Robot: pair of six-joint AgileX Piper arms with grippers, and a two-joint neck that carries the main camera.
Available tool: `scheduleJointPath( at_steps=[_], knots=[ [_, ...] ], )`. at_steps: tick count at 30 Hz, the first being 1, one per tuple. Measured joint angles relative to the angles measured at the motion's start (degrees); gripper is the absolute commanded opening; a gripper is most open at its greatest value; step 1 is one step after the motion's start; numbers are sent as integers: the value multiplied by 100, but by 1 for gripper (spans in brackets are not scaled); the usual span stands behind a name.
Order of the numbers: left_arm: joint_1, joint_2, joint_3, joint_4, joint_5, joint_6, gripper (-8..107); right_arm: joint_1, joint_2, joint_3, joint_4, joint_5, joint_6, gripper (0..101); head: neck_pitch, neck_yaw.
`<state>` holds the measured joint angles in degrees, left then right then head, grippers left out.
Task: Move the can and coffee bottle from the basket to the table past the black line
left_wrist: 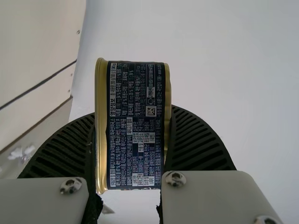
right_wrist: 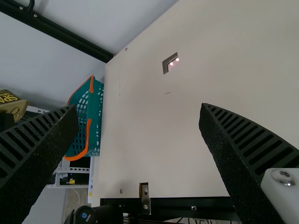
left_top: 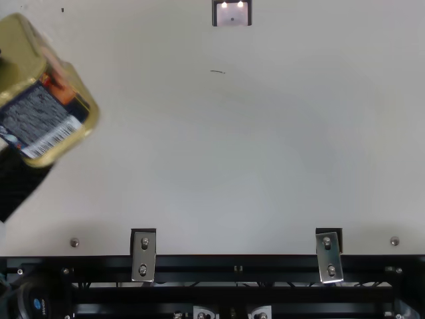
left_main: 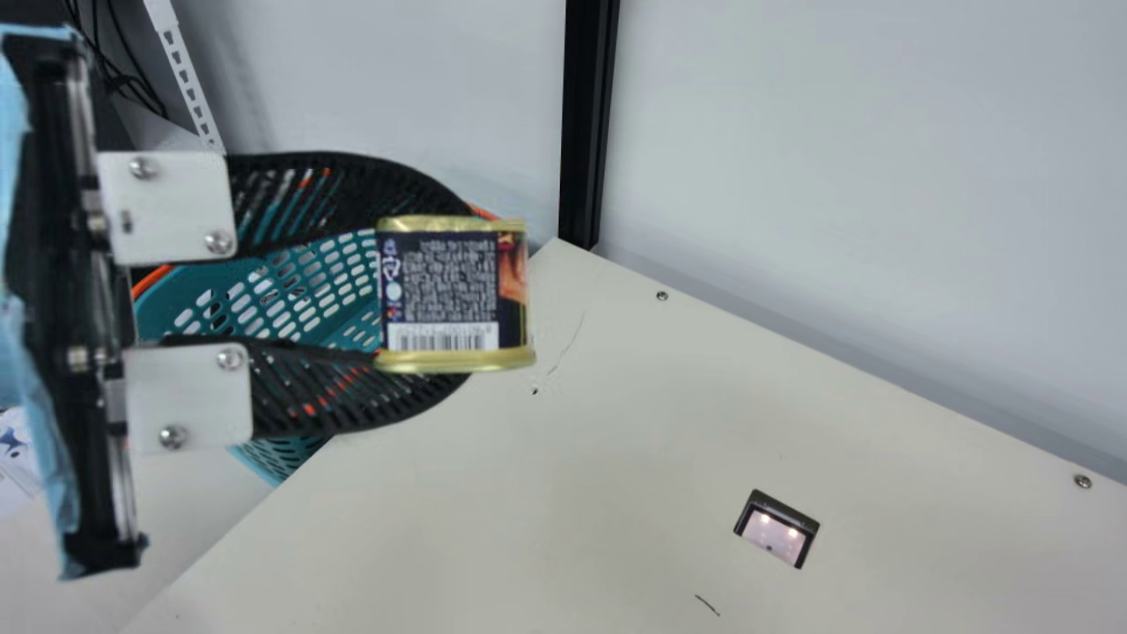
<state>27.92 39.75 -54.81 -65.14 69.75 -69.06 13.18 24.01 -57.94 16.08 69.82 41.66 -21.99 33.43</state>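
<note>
"Main view: what's your left claw (left_main: 467, 295) up to?"
"Clamped round the can (left_main: 453, 295), lol. I've got it in the air near the left edge of the desk (left_main: 616, 423). The basket (left_main: 295, 282) is just outside that edge, by the back left corner."
"And your right claw (right_wrist: 136, 112)?"
"Fingers spread well apart."

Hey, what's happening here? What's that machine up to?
A two-armed robot is handling a can, gripped on both sides by its left pincer and held up in the air. The right pincer is open and holds nothing. A teal basket with an orange rim is beside the table. The job is to move things from basket to table, and this can isn't set down yet.
</note>
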Motion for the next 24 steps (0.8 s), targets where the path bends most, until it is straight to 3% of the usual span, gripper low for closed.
scheduleJointPath(
  at_steps=[9, 15, 24],
  knots=[
    [-324, 266, 71, 940, -784, 1318, 10, 0, 0, 0, 0, 0, 0, 101, 29, -29],
    [-998, 703, 120, 1905, -1930, 2399, 10, 0, 0, 0, 0, 0, 0, 101, 29, -29],
    [-2177, 1319, 452, 3564, -4210, 3548, 10, 0, 0, 0, 0, 0, 0, 101, 528, -968]
  ],
)
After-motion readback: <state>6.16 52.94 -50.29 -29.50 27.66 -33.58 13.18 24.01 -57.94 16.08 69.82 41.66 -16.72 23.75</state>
